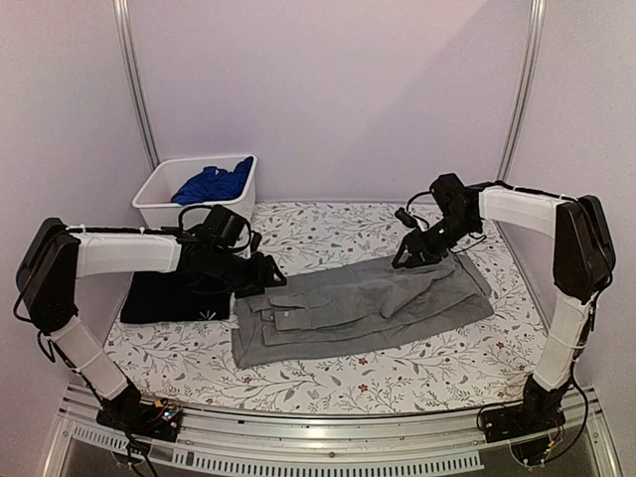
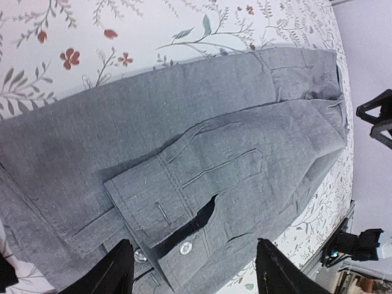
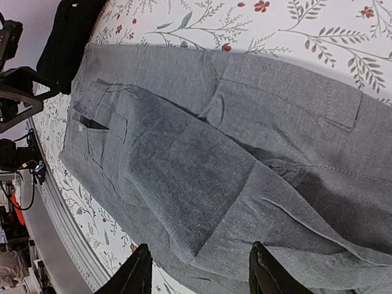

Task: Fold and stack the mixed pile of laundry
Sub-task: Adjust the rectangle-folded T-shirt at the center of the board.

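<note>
**Top view.** The grey collared shirt (image 1: pixel 368 298), partly folded, lies flat across the centre of the floral surface (image 1: pixel 328 229). The black T-shirt (image 1: pixel 169 296) rests at frame left. The blue garment (image 1: pixel 214 182) sits in the white bin (image 1: pixel 164 214) at upper left. The left pincer (image 1: pixel 266 281) and right pincer (image 1: pixel 404 259) hover at the shirt's 2 ends, each spread wide and holding nothing.

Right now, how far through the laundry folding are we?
Done: the black garment looks folded flat at the left. In hand: the grey shirt lies folded lengthwise into a long strip. The left fingers and right fingers hover open over its two ends, gripping nothing. Left: folding it shorter, stacking it, then the blue garment sitting in the white bin.
</note>
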You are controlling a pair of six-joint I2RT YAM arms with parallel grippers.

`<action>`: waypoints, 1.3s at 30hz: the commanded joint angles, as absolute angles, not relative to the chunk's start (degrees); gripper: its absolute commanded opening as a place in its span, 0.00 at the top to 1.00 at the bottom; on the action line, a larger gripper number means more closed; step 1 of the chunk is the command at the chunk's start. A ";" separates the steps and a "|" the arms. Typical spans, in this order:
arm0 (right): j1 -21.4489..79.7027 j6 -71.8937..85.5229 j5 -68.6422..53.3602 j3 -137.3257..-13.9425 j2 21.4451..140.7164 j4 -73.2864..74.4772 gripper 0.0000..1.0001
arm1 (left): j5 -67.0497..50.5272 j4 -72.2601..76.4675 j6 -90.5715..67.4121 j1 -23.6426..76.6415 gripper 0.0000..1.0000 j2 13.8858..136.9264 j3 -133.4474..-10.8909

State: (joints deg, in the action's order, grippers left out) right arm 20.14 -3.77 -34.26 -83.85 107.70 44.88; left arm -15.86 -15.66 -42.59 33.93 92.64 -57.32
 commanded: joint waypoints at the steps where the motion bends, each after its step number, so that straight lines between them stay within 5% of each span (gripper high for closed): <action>1: 20.46 -2.79 -33.38 -80.53 110.72 44.89 0.48 | -20.54 -15.22 -46.46 33.51 0.38 93.01 -54.32; 19: 20.43 -2.20 -26.41 -75.32 115.60 41.31 0.47 | -25.13 -11.01 -47.86 34.09 0.46 102.66 -55.30; 22: 20.47 -2.33 -26.17 -75.41 115.29 41.50 0.47 | -26.04 -10.18 -47.42 34.40 0.54 103.82 -56.45; 29: 19.55 -2.60 -24.52 -74.81 114.77 41.95 0.45 | -21.37 -12.25 -43.14 36.37 1.00 98.37 -60.30; 39: 16.34 -1.58 -23.53 -74.29 114.66 41.57 0.45 | -1.18 -25.09 -20.55 46.61 1.00 93.08 -76.19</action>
State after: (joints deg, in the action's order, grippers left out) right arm 18.28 -2.24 -27.88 -75.77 114.45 42.28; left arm -12.67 -20.21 -33.45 41.60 97.21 -71.24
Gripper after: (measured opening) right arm 0.550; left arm 0.005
